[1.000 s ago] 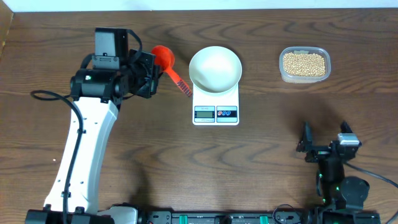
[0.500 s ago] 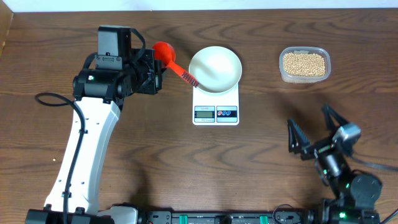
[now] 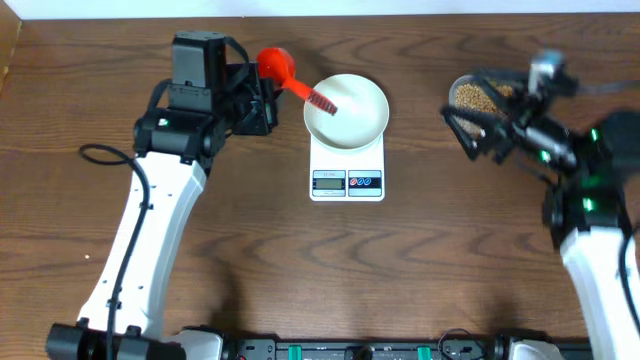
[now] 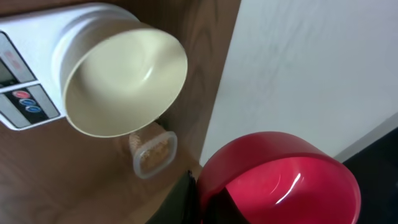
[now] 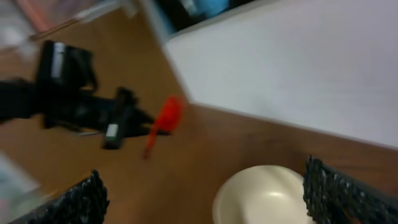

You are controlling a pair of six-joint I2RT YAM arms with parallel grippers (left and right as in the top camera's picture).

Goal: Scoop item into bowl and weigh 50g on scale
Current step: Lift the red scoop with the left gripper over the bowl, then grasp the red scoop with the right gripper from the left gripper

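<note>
The beans [image 3: 470, 98] lie in a clear tub [image 4: 138, 165], well off to the right of the scale [image 3: 347, 172]. The white bowl [image 3: 346, 112] stands on top of the scale. Over the tub hangs the right gripper [image 3: 485, 112], fingers spread wide, gripping nothing. Just left of the scale, the left gripper [image 3: 262, 98] is clamped tight on a red scoop [image 3: 277, 66], whose handle reaches over the bowl's rim.
</note>
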